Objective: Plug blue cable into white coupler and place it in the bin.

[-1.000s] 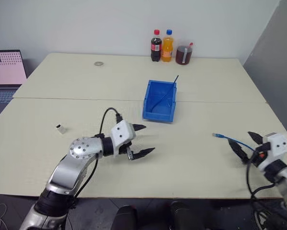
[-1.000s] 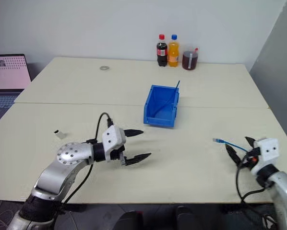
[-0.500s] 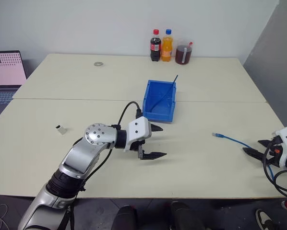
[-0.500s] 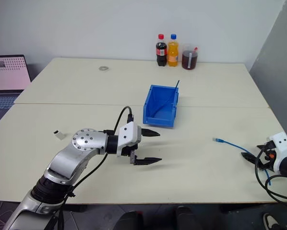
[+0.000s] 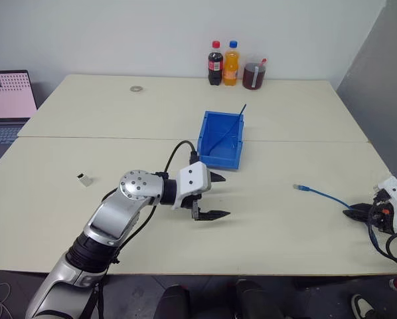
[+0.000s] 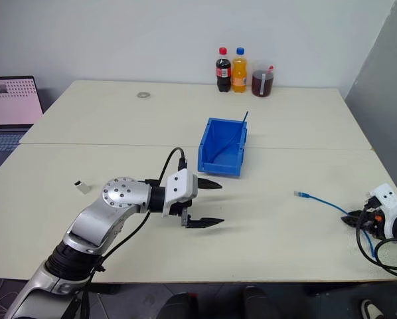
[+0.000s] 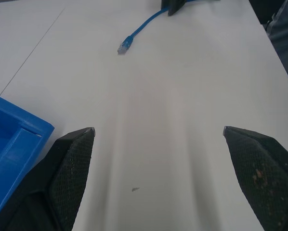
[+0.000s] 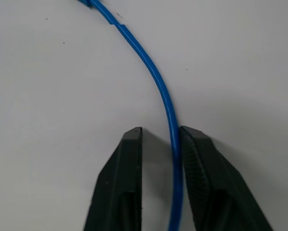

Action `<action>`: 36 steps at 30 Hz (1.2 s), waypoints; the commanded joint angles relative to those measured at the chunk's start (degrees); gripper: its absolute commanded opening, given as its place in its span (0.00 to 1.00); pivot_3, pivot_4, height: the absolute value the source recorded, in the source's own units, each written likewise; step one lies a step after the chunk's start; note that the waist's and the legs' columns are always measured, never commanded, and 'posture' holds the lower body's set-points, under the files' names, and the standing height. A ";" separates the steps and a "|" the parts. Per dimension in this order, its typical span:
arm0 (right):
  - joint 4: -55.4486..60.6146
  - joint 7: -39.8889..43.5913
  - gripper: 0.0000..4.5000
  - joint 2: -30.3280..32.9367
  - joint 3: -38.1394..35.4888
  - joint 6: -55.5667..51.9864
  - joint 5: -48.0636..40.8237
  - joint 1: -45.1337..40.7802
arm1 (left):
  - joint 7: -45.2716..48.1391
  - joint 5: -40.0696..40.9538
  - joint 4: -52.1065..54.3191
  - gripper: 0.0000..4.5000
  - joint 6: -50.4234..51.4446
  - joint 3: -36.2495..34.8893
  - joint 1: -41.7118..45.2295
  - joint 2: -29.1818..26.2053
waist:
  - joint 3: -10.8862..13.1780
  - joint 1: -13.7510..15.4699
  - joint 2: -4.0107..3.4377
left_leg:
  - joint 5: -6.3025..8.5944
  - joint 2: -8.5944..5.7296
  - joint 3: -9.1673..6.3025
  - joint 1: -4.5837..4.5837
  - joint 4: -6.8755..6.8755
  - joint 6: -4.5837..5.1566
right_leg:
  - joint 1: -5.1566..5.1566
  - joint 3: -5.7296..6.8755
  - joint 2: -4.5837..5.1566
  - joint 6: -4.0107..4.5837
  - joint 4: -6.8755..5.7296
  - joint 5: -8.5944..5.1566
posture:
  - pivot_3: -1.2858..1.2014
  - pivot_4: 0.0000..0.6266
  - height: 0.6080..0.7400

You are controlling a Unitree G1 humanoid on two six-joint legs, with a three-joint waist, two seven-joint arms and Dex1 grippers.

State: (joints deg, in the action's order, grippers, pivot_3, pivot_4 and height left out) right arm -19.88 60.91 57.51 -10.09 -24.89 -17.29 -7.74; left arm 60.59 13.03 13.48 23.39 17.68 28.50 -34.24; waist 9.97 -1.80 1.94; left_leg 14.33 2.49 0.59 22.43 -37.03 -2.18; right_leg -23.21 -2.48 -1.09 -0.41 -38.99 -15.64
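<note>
- Where the pale table (image 5: 119, 119) meets its right near edge, the right gripper (image 5: 353, 213) is seen low over the surface, with the blue cable (image 5: 321, 195) running between its two black fingers (image 8: 122, 183).
- From the right wrist view, the fingers are drawn close together around the cable (image 8: 158, 82), which lies against the inner face of one finger while a narrow gap is left to the other; a firm pinch cannot be told for certain.
- From the gripper, the cable is laid out leftward and slightly farther across the table, ending in a small clear plug (image 5: 297, 188) that rests flat on the surface.
- Near the middle of the table, the left gripper (image 5: 215, 197) is held well above the surface, its fingers spread wide with nothing between them, pointed to the right toward the cable's plug (image 7: 123, 46).
- The bin (image 5: 222, 139) is set upright just beyond the left gripper, near the table's centre, with a thin dark blue strand (image 5: 241, 113) leaning against its far right corner.
- The white coupler (image 5: 83, 178) is seen alone on the left part of the table, well apart from both grippers and from the cable.
- Two bottles (image 5: 223, 64) and a jar of dark liquid (image 5: 254, 74) are lined up at the far edge, by the wall.
- A laptop (image 5: 7, 100) with a lit screen is seen at the far left, beside the table.
</note>
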 commanded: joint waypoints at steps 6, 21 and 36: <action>-0.53 1.10 0.00 0.68 0.55 6.88 2.98 -2.93 | -1.12 -0.41 0.58 1.00 0.85 -1.54 0.56 -0.28 | 0.00 -0.10 -0.01 | 0.00 0.00 0.04 -0.02 -0.01 0.00 | 0.00 -0.04 0.00 -0.01 -0.02 0.00 | 0.52 0.24 1.00; 34.73 -10.25 0.00 -15.42 12.27 -5.93 0.90 -3.07 | -5.00 0.96 3.96 1.00 0.68 -17.91 -22.75 -12.43 | 0.11 -0.42 -0.15 | 0.00 0.18 -0.33 -0.05 0.05 -0.01 | -0.03 0.05 0.14 0.05 -0.08 -0.03 | 0.52 0.24 1.00; 29.77 -16.55 0.00 -30.55 30.56 -10.83 8.45 -14.12 | -5.31 -0.12 -4.31 1.00 -5.99 -21.56 -27.02 -12.83 | 0.10 0.24 -0.08 | 0.00 0.19 -0.25 0.15 0.01 -0.01 | -0.14 0.15 0.21 0.03 -0.02 -0.01 | 0.52 0.24 1.00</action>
State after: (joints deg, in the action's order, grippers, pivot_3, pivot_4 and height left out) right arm 10.01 44.85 27.23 20.31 -35.72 -9.60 -20.97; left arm 55.59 13.05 8.76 18.96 -3.57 0.78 -47.27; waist 10.07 -1.56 1.86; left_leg 14.33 2.68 0.35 22.60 -37.03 -2.19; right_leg -23.37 -2.33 -0.88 -0.39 -39.01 -15.65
